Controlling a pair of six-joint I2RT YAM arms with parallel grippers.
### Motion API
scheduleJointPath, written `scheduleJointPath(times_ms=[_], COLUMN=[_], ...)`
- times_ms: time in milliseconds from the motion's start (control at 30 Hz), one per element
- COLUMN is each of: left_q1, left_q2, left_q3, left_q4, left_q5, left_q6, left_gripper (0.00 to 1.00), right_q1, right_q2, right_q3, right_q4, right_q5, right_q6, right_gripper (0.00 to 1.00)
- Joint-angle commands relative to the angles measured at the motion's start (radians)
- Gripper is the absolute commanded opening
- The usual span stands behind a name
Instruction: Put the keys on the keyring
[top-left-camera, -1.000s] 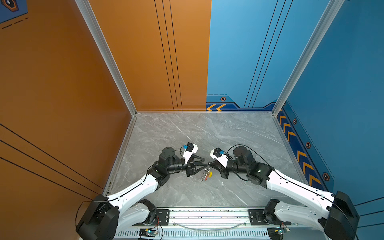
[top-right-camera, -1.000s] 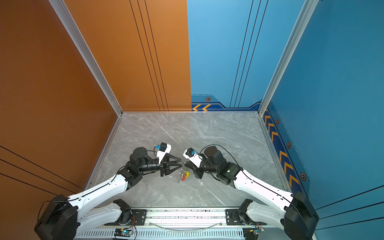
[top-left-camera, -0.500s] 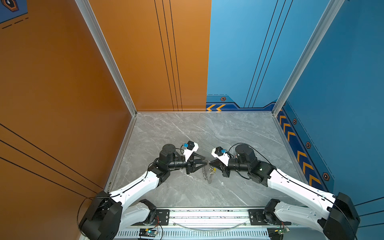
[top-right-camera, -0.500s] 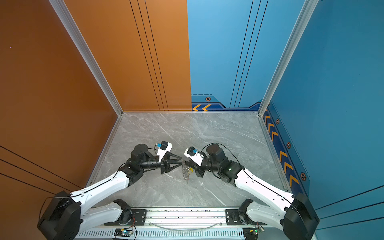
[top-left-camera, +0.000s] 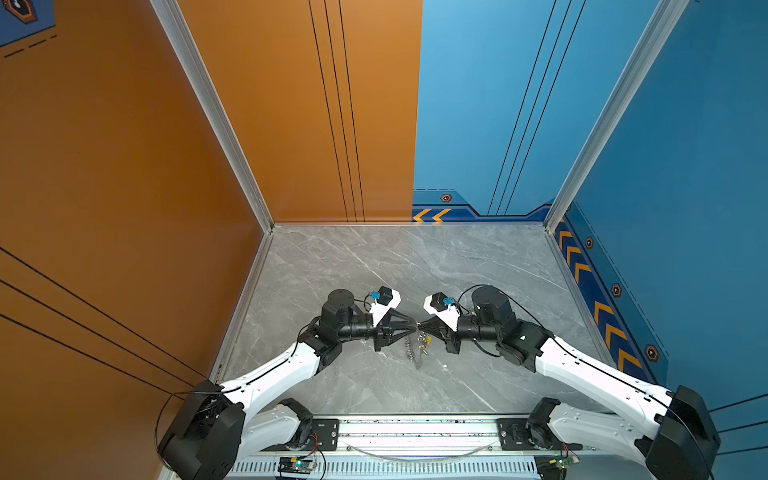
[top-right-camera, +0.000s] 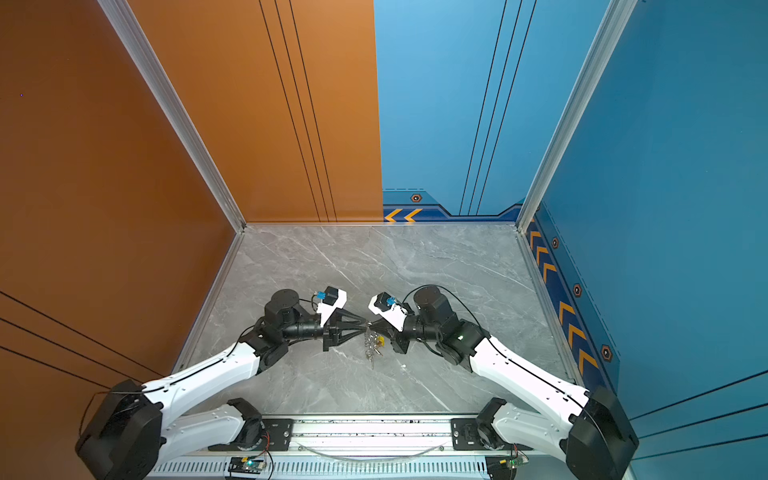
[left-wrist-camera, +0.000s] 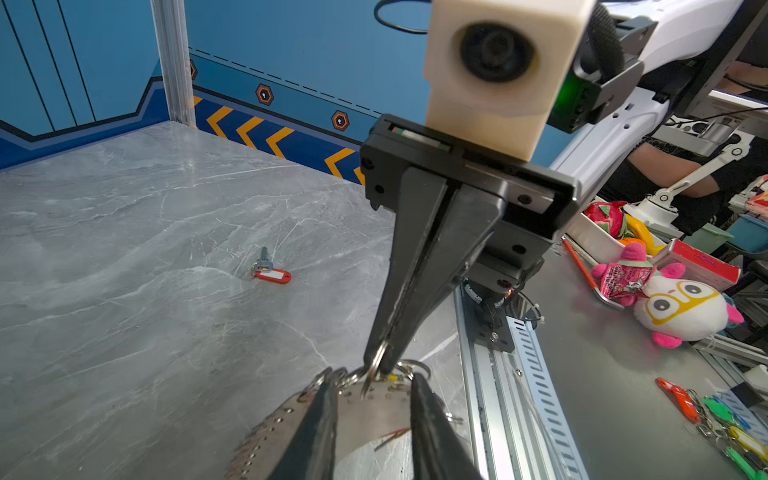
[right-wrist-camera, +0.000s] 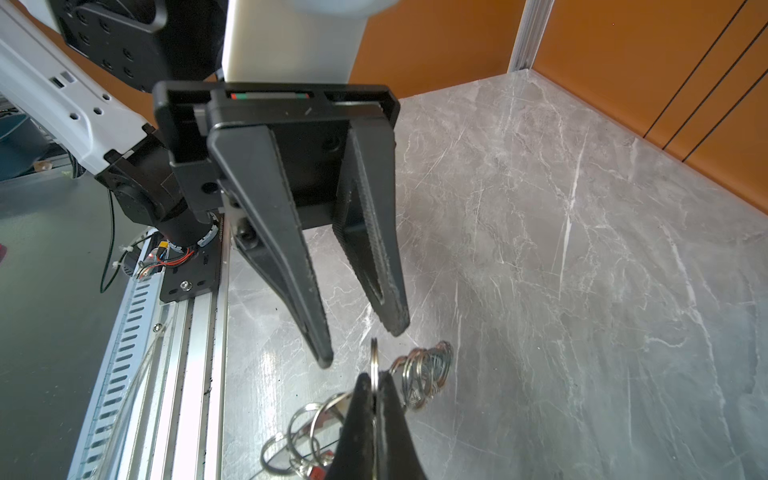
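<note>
Grey marble-patterned bench (top-left-camera: 374, 266) spreads open around both hands, edged by a slotted aluminium rail (right-wrist-camera: 199, 332) back by the arm bases. Right hand (right-wrist-camera: 375, 380) is clenched on a thin silver metal split keyring (right-wrist-camera: 374, 357), edge-on; left hand (right-wrist-camera: 361, 345) stands released, fingers (right-wrist-camera: 291, 249) either side of it, not touching. Tiny silvery keys with yellow tags (top-right-camera: 378, 341) hang just below the right hand; a silvery key with a red plastic tag (left-wrist-camera: 270, 272) lies well beyond the left hand. Light, stiff, slippery, free-swinging, I judge: pinch the ring's rim flat.
</note>
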Motion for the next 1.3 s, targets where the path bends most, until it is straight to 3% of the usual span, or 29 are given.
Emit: scheduleJointPath(times_ms=[0,600,933,1267], left_q1=[-0.011,-0.011,-0.015,-0.023], left_q2=[0.009,0.036,0.024,0.024], left_q3=[-0.018,-0.009,-0.018,-0.016], left_q4=[-0.007,-0.007,-0.005,-0.005], left_q5=[0.036,0.076,0.070,0.093], left_q6=[0.034,0.053,0.064,0.073], left_gripper=[0.29,0.13,0.21,0.07], right_q1=[-0.002,-0.001,0.007,0.013], right_q2=[-0.007,0.012,0.018,0.018], right_q3=[0.037,0.051,0.064,0.064], right_q4=[0.002,-0.020,-0.048,-0.051], right_q5=[-0.039,-0.081,-0.104,-0.091], right_q6=[-0.022,-0.030,-0.037,-0.040], right_gripper=[0.00,0.00,0.00,0.00])
